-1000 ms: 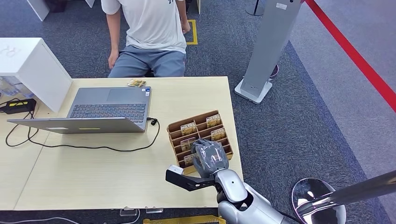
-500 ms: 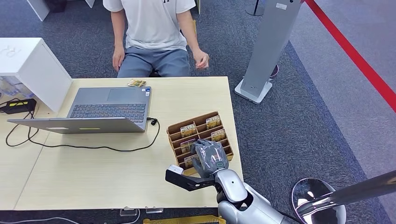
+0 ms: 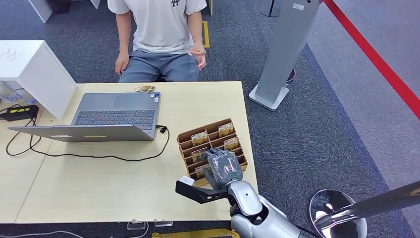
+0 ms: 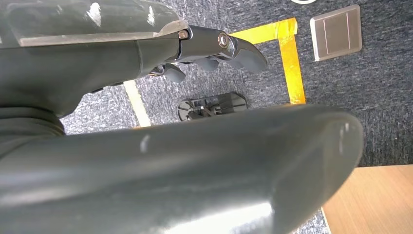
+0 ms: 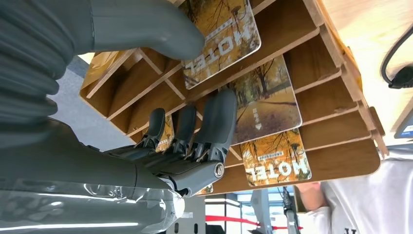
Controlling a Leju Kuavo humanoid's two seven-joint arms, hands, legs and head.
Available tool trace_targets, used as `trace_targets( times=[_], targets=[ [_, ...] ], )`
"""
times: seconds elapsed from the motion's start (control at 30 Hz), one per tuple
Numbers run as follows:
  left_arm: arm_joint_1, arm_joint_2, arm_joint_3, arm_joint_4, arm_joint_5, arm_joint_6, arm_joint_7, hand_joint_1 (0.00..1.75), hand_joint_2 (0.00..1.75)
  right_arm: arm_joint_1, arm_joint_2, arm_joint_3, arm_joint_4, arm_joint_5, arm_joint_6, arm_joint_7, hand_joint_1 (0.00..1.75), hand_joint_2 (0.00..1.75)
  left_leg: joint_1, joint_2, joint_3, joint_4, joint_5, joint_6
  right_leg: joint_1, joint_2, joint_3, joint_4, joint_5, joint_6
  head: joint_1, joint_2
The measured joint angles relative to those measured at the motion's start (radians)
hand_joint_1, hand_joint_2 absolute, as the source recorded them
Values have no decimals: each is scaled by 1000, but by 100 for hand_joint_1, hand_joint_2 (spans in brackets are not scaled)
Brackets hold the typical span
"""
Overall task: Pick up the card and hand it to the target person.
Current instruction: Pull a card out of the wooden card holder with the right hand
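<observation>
Card (image 5: 221, 36) seemingly under right hand's (image 5: 160, 97) thumb

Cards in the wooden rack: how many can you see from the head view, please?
5 cards: two in the far row, two in the middle, one beside the right hand, which may hide others.

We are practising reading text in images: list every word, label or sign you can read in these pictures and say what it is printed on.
"MOTEL", shown turned in the right wrist view: on the card under the right hand's thumb, in the wooden card rack.
"MOTEL": on another card in the rack.
Smaller print lines on both cards: too small to read.
Mark on the person's shirt: cut off, unreadable.
Faint letters on the white box: unreadable.
</observation>
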Motion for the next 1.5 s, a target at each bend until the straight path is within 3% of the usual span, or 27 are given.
trace_targets(
  times=[0.43,0.97,1.27,1.4,1.5],
  targets=[
    [0,0,0,0,9,1,0,0,0,22,-21,-8,-96,11,3,16,81,175,0,0,0,0,0,0,0,0,0,0,0,0,0,0],
    [0,0,0,0,9,0,3,0,0,32,-15,-3,-81,-6,22,-3,85,175,0,0,0,0,0,0,0,0,0,0,0,0,0,0],
    [0,0,0,0,6,0,3,0,0,32,-3,0,-44,-17,18,-13,96,175,0,0,0,0,0,0,0,0,0,0,0,0,0,0],
    [0,0,0,0,5,-1,3,0,0,30,1,0,-34,-17,12,-15,113,175,0,0,0,0,0,0,0,0,0,0,0,0,0,0],
    [0,0,0,0,2,-2,3,0,0,31,3,0,-25,-17,10,-15,115,175,0,0,0,0,0,0,0,0,0,0,0,0,0,0]
  ],
)
